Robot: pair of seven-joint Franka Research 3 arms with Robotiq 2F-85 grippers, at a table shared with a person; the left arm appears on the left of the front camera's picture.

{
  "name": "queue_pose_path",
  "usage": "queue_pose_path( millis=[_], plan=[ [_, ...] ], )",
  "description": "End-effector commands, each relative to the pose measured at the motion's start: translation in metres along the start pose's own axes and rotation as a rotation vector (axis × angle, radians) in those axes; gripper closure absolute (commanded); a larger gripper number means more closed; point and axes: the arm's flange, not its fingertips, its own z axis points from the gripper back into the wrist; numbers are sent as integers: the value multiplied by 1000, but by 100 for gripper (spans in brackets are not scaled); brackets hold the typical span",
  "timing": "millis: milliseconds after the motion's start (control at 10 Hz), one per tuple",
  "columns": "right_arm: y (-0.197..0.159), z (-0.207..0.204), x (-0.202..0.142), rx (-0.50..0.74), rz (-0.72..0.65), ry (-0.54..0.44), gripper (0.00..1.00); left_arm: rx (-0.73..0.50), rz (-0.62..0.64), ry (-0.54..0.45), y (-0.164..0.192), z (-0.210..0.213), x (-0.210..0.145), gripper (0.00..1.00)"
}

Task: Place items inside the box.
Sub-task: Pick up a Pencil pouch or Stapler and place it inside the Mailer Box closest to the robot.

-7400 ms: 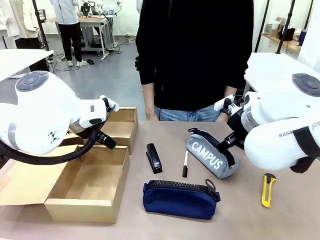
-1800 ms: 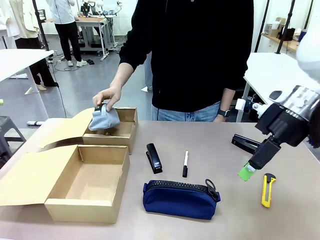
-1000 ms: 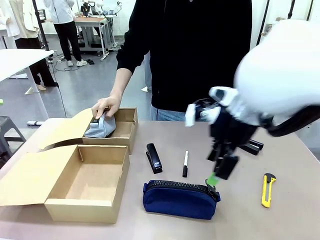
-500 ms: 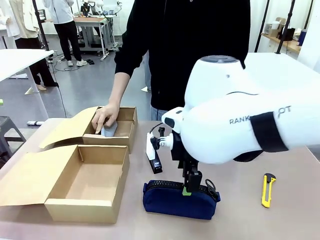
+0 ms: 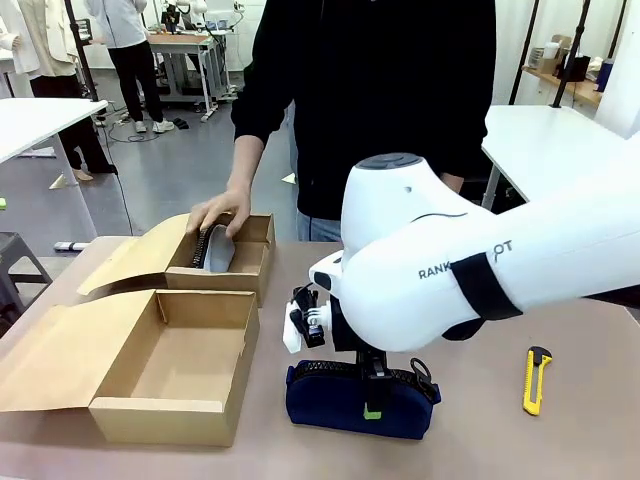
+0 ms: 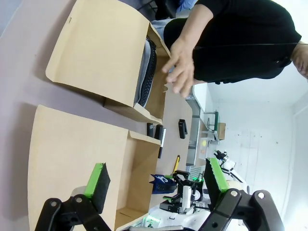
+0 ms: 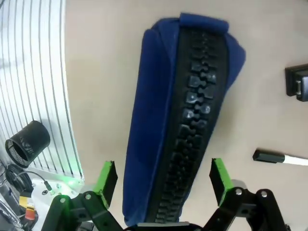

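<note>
Under right end effector [image 7: 162, 175]: navy pouch [image 5: 320, 405], long axis left-right.

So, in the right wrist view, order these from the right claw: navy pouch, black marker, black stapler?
1. navy pouch, between the open right claw fingers.
2. black marker, low at picture right.
3. black stapler, right edge, higher up.

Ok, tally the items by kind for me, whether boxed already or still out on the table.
Zip pouches: 2 (navy pouch on the table, grey pouch in the far box)
Staplers: 2
Marker: 1
Utility knife: 1
Total: 6
</note>
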Motion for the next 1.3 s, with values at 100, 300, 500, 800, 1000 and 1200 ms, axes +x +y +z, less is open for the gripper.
queue_pose_path(
  millis=[100, 300, 500, 800, 1000, 1200],
  plan=[
    [-7, 5, 7, -7, -48, 14, 0, -16, -23, 0, 1, 1, -1, 0],
    [-10, 5, 5, 3, -80, -10, 0, -16, -23, 0, 1, 1, -1, 0],
    [-11, 7, 2, 9, -133, -26, 60, -16, -23, 0, 1, 1, -1, 0],
    [-15, 9, -3, 32, -203, -62, 66, -16, -23, 0, 1, 1, -1, 0],
    [-16, 7, -2, 43, -219, -63, 100, -16, -23, 0, 1, 1, -1, 0],
    [-16, 9, -4, 48, -220, -55, 100, -16, -23, 0, 1, 1, -1, 0]
  ],
)
